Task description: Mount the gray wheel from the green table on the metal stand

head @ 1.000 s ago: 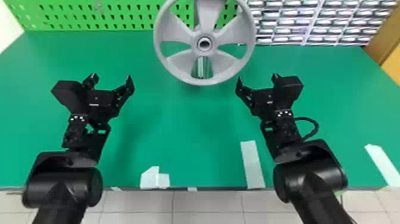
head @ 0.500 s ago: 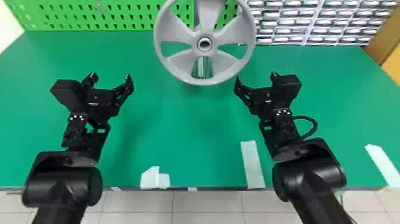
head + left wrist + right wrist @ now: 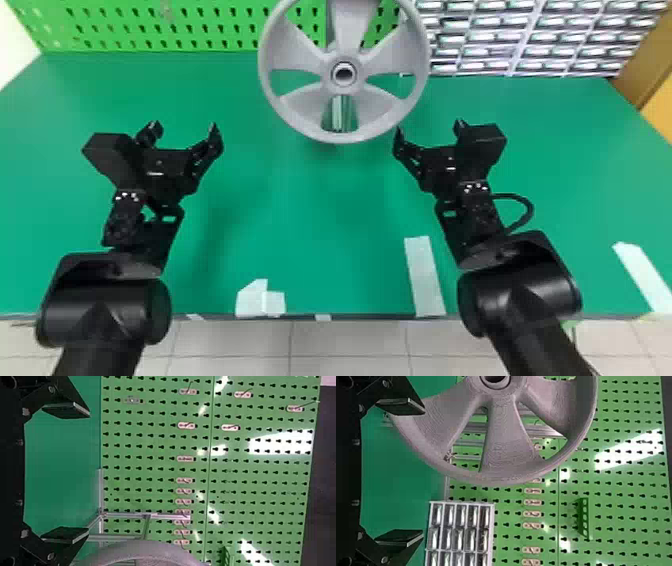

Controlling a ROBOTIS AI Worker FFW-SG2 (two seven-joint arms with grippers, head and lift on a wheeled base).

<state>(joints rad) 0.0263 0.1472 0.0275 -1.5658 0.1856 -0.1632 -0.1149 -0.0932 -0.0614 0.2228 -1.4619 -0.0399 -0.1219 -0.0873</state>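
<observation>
Wheel [image 3: 344, 89] upright on the stand [image 3: 166, 516], over the far part of the table [image 3: 310, 215], held by neither gripper. Left gripper [image 3: 184, 126] and right gripper [image 3: 429, 127]: fingers spread, empty, the right near the rim. Step in hand, as judged: mounting apparently complete; next move calls for backing clear without striking the wheel. Against earlier head frames: wheel unmoved, 2 arms virtually unchanged
</observation>
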